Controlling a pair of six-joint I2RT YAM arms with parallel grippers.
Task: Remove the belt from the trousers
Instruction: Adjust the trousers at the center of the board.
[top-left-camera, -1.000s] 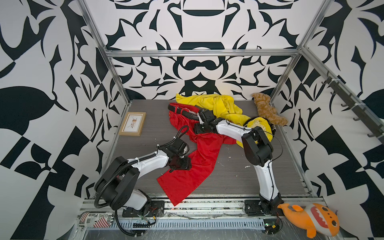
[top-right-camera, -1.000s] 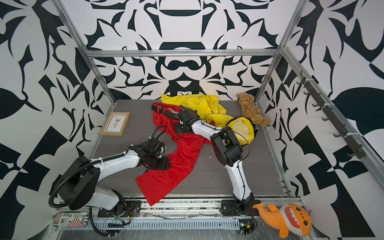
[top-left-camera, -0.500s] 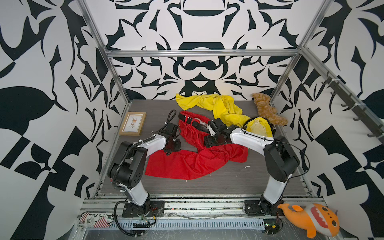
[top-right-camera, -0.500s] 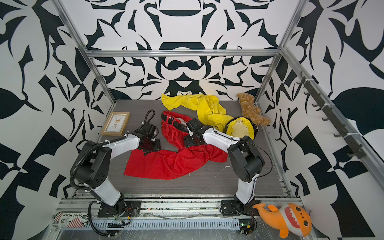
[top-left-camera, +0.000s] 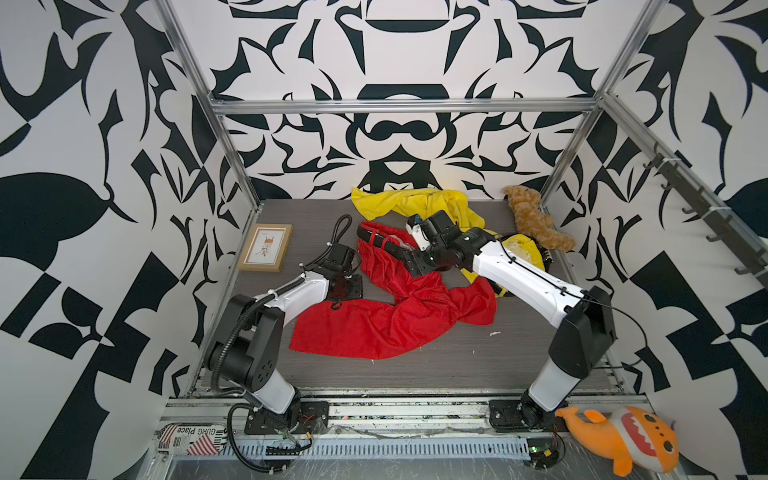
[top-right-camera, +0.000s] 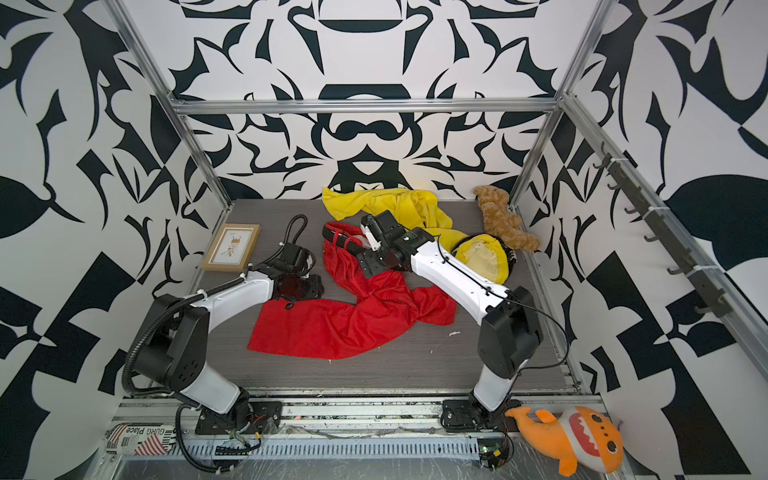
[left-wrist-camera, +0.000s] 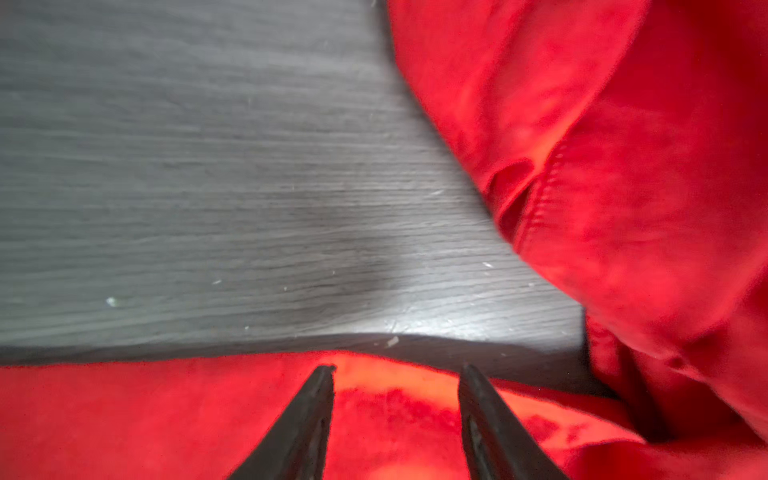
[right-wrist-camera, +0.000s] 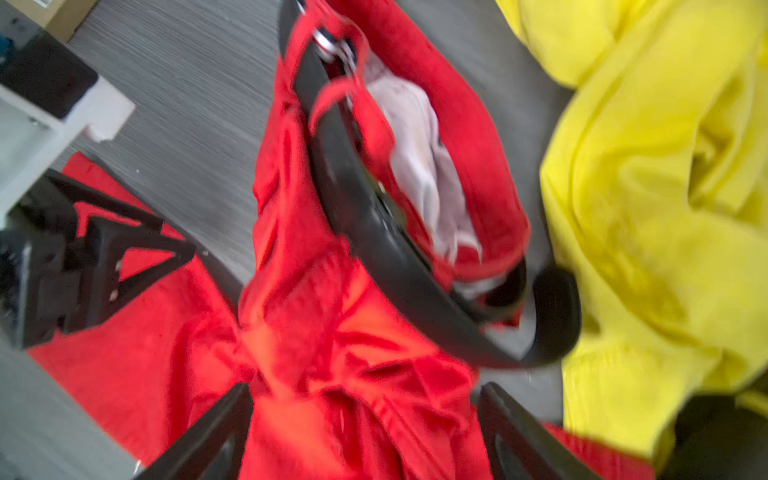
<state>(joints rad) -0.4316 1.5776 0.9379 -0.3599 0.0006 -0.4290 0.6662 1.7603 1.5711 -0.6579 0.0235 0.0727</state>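
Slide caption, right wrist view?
Open right gripper over red trousers; black belt threaded through waistband loops; yellow trousers alongside.

In both top views the belt (top-left-camera: 381, 243) on the red trousers (top-left-camera: 374, 328) runs under the wrist of the right arm (top-left-camera: 519, 276), which hides its end there and the fingertips of the right hand (right-wrist-camera: 366, 388). The right wrist view is smeared, and its edge cuts off the yellow trousers (right-wrist-camera: 644, 208) beside the red trousers. The drawing in the picture frame (top-left-camera: 266, 248) near the red trousers is too small to make out.
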